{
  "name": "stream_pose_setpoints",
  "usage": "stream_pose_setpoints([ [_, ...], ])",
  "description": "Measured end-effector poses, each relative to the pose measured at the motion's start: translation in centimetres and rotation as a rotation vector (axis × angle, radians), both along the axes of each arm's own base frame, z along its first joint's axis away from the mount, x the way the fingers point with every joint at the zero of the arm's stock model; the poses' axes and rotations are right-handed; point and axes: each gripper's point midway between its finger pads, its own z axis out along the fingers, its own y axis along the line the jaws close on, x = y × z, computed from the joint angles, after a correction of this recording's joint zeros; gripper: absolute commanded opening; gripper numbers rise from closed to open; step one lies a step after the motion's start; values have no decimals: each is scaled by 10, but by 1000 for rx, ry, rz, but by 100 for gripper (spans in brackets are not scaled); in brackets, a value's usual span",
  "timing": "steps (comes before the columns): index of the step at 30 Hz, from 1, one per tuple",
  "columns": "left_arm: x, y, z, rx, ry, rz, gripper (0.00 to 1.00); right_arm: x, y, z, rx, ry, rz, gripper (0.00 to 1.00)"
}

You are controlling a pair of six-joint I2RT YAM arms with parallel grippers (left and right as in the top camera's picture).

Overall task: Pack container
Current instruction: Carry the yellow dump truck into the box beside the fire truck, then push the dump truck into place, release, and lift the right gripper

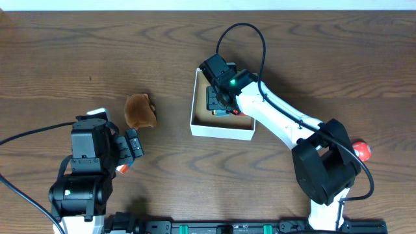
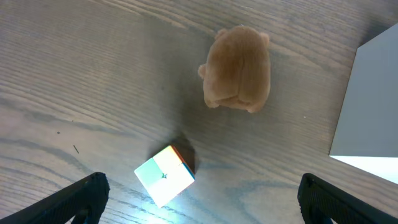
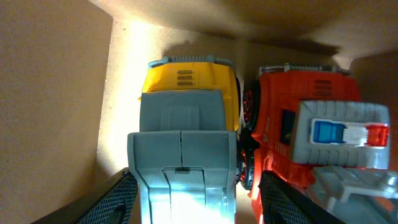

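Observation:
The container is a small square box with white walls and brown cardboard inside, at the table's middle. My right gripper reaches down into it. In the right wrist view its fingers are open and straddle a yellow and grey toy truck lying in the box. A red fire truck lies right beside it. My left gripper is open and empty at the lower left. A colored cube lies on the table just ahead of its fingers.
A brown plush toy lies on the table left of the container; it also shows in the left wrist view, with the container's outer wall to its right. A red ball sits at the right by the right arm's base.

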Motion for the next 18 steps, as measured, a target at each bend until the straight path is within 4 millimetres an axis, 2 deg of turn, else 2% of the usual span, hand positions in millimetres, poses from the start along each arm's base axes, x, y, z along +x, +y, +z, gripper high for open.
stream_pose_setpoints([
  [5, 0, 0, 0, 0, 0, 0, 98, 6, -1, 6, -31, -30, 41, 66],
  [12, 0, 0, 0, 0, 0, 0, 98, 22, 7, 31, -62, -108, 163, 65],
  [16, 0, 0, 0, 0, 0, 0, 98, 18, 19, 34, -71, -112, 302, 47],
  [18, 0, 0, 0, 0, 0, 0, 98, 9, 28, 32, -66, -96, 369, 42],
])
